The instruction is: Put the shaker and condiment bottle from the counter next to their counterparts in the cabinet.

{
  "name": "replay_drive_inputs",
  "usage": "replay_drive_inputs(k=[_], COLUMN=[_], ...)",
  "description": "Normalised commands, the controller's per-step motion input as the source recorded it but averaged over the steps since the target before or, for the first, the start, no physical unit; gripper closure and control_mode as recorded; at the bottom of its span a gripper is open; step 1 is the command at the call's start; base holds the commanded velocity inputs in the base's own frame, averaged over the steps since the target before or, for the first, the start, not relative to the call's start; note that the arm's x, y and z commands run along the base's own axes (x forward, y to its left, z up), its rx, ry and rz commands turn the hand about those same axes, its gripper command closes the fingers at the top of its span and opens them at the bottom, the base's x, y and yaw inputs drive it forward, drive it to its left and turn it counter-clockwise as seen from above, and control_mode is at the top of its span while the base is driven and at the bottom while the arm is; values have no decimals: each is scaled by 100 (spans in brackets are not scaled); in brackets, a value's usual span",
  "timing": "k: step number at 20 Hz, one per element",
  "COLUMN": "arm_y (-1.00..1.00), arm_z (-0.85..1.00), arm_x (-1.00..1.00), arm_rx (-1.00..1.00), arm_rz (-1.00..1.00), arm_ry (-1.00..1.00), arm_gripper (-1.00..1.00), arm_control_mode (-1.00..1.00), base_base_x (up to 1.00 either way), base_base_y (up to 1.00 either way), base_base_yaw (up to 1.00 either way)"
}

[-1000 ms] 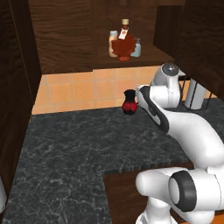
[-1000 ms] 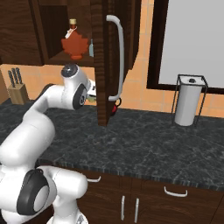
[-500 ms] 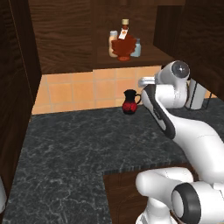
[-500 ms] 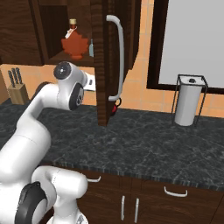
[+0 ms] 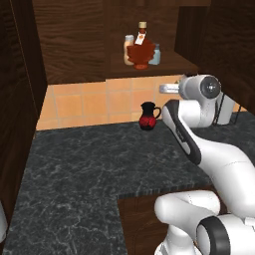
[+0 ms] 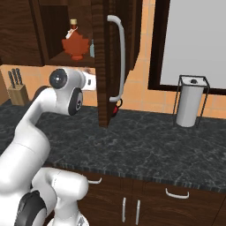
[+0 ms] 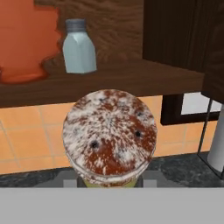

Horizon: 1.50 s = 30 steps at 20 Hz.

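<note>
The shaker (image 7: 109,131) fills the middle of the hand view. I see its speckled, holed top and a sliver of yellow-green body, and my gripper (image 7: 109,182) is shut on it, just below shelf height. On the cabinet (image 5: 74,45) shelf (image 7: 131,81) stand the pale blue-grey shaker (image 7: 79,48), the red-brown condiment bottle (image 5: 141,50) and the slim peach bottle (image 5: 129,50). My arm (image 5: 199,92) reaches up over the counter (image 5: 99,164), to the right of the shelf.
The open cabinet door with its white handle (image 6: 118,57) hangs just right of my hand. A dark red-black jug (image 5: 147,116) stands on the counter by the tiles. A paper towel holder (image 6: 190,101) is at right and a knife block (image 6: 17,90) at left.
My arm has risen from counter height toward the shelf, carrying the shaker up with it. The things on the shelf and the jug have stayed put.
</note>
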Motion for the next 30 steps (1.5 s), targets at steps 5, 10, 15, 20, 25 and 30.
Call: replay_drive_inputs(k=[5, 10, 15, 20, 25, 30], arm_y=[2, 0, 0, 0, 0, 0], arm_z=[60, 61, 36, -4, -16, -11], arm_x=[0, 0, 7, 35, 33, 13], arm_rx=[-1, 0, 0, -5, -12, -4], arm_rz=[1, 3, 3, 1, 1, 0], arm_ry=[0, 1, 4, -2, -21, -7], arm_gripper=[100, 100, 100, 100, 100, 100], arm_control_mode=[-100, -100, -100, -100, -100, -100], base_base_x=[0, 0, 0, 0, 0, 0], base_base_y=[0, 0, 0, 0, 0, 0], base_base_yaw=[0, 0, 0, 0, 0, 0])
